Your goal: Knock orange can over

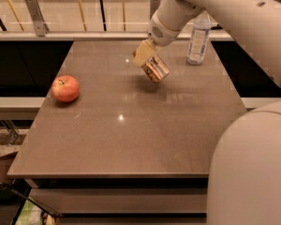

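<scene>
Upper centre of the frame: gripper [146,58], tan jaws pinched, as far as can be judged, on the top end of the orange can [157,70]. Tilted hard, that can, top toward upper left under the jaws, base swung down to the right. Looks clear of the surface [131,144] or barely touching it, with a dark shadow just below. Reaching in from the upper right, the white arm [234,13]. Right of the can and farther back, a clear water bottle [198,39], upright and apart from the can. Well off to the left, a red apple [65,88], touching nothing but the surface.

Step in hand, by judgement: the tipping itself, begun but not finished, the can not yet lying on its side. Called for next: bring the can lower and lean it further toward the surface, then spread the jaws and release to leave it flat. Best to steer toward the open middle of the frame, away from the bottle.
</scene>
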Controlling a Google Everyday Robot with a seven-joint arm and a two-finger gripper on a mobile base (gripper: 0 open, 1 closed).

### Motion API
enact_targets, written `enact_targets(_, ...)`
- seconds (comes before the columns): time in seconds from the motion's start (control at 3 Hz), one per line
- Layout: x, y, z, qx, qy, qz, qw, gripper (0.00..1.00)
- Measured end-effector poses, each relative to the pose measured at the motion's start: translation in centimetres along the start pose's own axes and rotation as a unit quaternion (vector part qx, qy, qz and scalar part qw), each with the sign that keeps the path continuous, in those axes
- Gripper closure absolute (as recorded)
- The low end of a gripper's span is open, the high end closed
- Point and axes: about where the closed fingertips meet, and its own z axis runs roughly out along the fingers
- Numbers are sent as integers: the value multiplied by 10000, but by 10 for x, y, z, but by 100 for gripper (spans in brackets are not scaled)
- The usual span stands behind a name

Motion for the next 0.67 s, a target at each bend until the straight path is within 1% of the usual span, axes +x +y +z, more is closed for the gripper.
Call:
enact_targets(0.33, 5, 4, 7, -9, 768, -136, 9969, 100)
enact_targets(0.67, 11, 6, 15, -13, 1516, -332, 9879, 100)
